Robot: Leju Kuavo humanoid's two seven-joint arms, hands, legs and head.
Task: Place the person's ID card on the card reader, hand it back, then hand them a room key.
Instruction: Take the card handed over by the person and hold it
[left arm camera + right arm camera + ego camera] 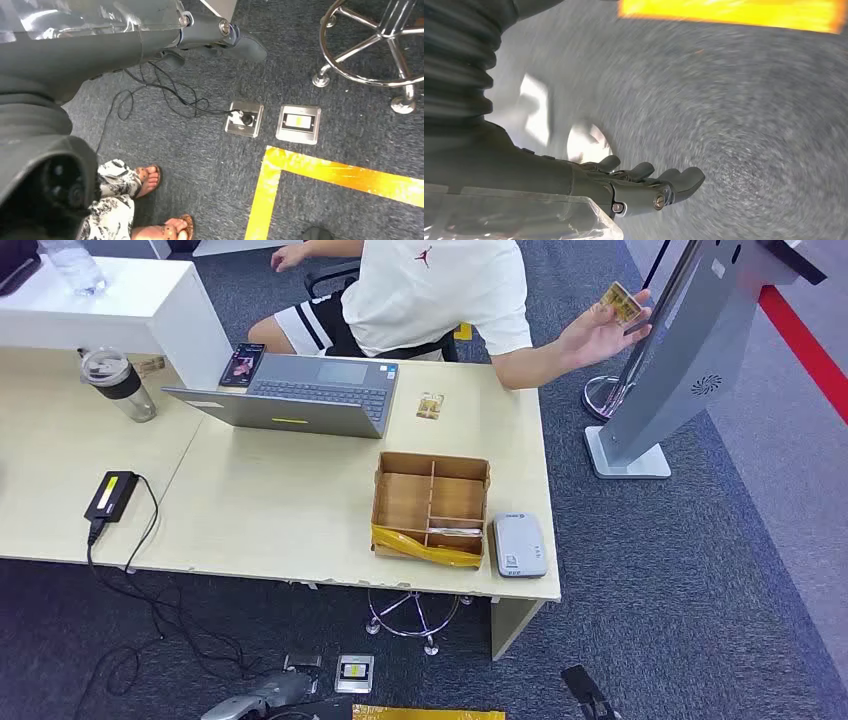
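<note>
A person in a white shirt sits behind the table and holds up a gold ID card (620,302) in one hand (596,333), off the table's far right corner. The grey-white card reader (519,545) lies at the near right corner of the table (280,510). Beside it stands a cardboard divider box (432,502) with pale cards (455,532) in one compartment. Another small card (430,406) lies by the laptop. My left hand (220,39) hangs low over the carpet, fingers straight, holding nothing. My right hand (649,187) also hangs low, fingers extended and empty, over blurred carpet.
A laptop (300,390), phone (242,364), water bottle (118,383) and power adapter (110,494) are on the table. A grey kiosk stand (680,350) rises at the right. A stool base (380,45), floor sockets (244,118), yellow tape (340,175) and a person's sandalled feet (150,180) are below.
</note>
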